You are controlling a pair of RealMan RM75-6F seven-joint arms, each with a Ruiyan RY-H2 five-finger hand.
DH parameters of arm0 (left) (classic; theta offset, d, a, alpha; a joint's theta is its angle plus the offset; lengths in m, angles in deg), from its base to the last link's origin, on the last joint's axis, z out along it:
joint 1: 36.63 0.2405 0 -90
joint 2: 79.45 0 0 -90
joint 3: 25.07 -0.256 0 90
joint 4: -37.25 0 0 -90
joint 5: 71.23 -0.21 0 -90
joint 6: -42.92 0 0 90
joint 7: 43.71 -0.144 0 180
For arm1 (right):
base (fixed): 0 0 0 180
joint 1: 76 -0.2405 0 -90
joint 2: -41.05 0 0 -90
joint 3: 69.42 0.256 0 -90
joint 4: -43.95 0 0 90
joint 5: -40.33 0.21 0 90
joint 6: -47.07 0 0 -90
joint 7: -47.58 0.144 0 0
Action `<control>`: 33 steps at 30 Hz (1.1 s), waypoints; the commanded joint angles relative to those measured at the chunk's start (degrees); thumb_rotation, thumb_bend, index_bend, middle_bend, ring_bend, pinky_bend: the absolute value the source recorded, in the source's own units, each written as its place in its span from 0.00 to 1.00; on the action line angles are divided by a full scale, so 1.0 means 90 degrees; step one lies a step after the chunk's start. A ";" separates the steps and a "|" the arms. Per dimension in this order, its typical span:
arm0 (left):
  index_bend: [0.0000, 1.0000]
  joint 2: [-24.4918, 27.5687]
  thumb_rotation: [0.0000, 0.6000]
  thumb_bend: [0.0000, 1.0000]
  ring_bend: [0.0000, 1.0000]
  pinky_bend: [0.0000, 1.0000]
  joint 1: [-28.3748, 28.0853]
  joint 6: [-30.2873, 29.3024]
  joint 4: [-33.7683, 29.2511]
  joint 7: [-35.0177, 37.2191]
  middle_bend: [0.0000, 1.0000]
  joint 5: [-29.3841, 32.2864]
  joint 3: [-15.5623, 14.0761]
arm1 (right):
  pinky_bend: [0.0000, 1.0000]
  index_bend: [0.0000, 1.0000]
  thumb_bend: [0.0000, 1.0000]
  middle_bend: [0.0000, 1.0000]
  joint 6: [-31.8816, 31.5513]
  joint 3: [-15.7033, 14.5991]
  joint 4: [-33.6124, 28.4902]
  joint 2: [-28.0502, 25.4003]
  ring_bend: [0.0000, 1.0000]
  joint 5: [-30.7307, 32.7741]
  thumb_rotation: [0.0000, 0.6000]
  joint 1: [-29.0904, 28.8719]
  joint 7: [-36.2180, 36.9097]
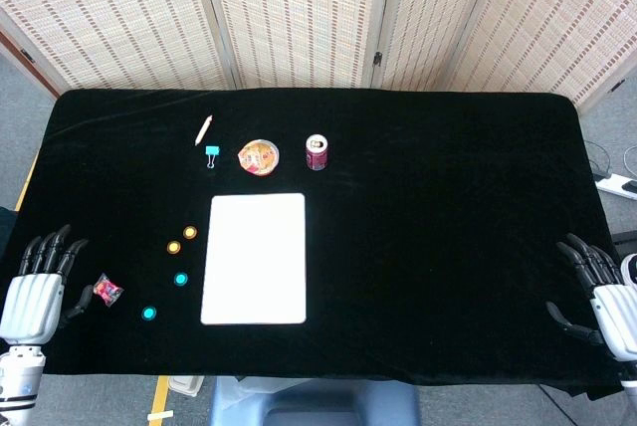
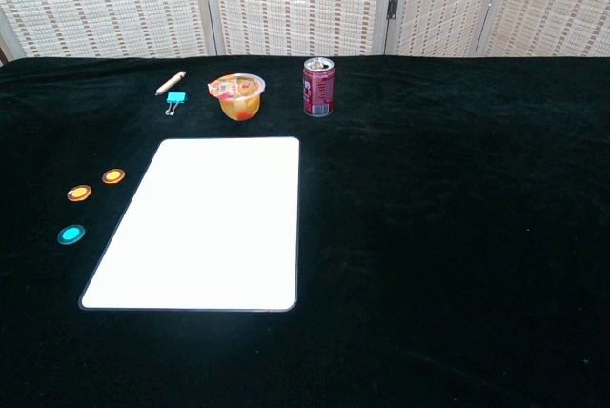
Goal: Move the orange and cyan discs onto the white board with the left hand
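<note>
Two orange discs (image 1: 189,233) (image 1: 173,247) lie on the black cloth just left of the white board (image 1: 255,258). Two cyan discs (image 1: 181,279) (image 1: 148,314) lie below them, nearer the front edge. In the chest view the orange discs (image 2: 113,176) (image 2: 79,193) and one cyan disc (image 2: 71,234) show left of the board (image 2: 205,227). My left hand (image 1: 35,292) hovers at the front left corner, fingers apart, holding nothing. My right hand (image 1: 602,287) hovers at the front right edge, also empty with fingers spread. Neither hand shows in the chest view.
A small red wrapped candy (image 1: 107,291) lies beside my left hand. At the back stand a pen (image 1: 203,129), a cyan binder clip (image 1: 212,153), a fruit cup (image 1: 259,157) and a red can (image 1: 317,151). A folding screen closes off the far side.
</note>
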 commanded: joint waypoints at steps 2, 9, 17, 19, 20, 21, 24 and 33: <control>0.20 0.0002 1.00 0.42 0.00 0.00 0.0082 -0.0032 -0.0054 -0.0058 0.05 -0.0074 -0.0021 | 0.00 0.00 0.39 0.00 -0.0089 -0.0003 -0.0016 0.0029 0.01 -0.0051 1.00 0.0002 -0.0066; 0.21 0.0012 1.00 0.42 0.00 0.00 0.0182 -0.0043 -0.0112 -0.0074 0.05 -0.0125 0.0006 | 0.00 0.00 0.39 0.00 -0.0147 -0.0010 -0.0045 0.0054 0.01 -0.0026 1.00 0.0030 -0.0151; 0.25 -0.0090 1.00 0.42 0.00 0.00 0.0045 0.0097 -0.0145 -0.0150 0.07 -0.0187 0.0220 | 0.00 0.00 0.39 0.00 -0.0218 0.0021 -0.0082 0.0031 0.01 -0.0013 1.00 0.0030 -0.0247; 0.27 -0.0167 1.00 0.42 0.00 0.00 -0.0120 0.0222 -0.0098 -0.0148 0.08 -0.0266 0.0333 | 0.00 0.00 0.39 0.00 -0.0213 0.0034 -0.0098 0.0011 0.01 -0.0017 1.00 0.0009 -0.0255; 0.28 -0.0197 1.00 0.42 0.00 0.00 -0.0210 0.0304 -0.0064 -0.0137 0.09 -0.0294 0.0386 | 0.00 0.00 0.39 0.00 -0.0201 0.0039 -0.0104 -0.0001 0.01 -0.0013 1.00 -0.0002 -0.0263; 0.29 -0.0225 1.00 0.42 0.00 0.00 -0.0312 0.0404 -0.0023 -0.0121 0.09 -0.0312 0.0447 | 0.00 0.00 0.39 0.00 -0.0187 0.0044 -0.0109 -0.0015 0.01 -0.0005 1.00 -0.0012 -0.0277; 0.33 -0.0276 1.00 0.42 0.00 0.00 -0.0708 0.0878 0.0104 -0.0036 0.11 -0.0290 0.0650 | 0.00 0.00 0.39 0.00 -0.0157 0.0067 -0.0139 -0.0054 0.01 0.0037 1.00 -0.0032 -0.0355; 0.39 -0.0804 1.00 0.42 0.01 0.00 -0.2058 0.2807 0.0945 -0.0007 0.12 0.0362 0.1149 | 0.00 0.00 0.39 0.00 -0.0116 0.0069 -0.0170 -0.0067 0.01 0.0091 1.00 -0.0042 -0.0423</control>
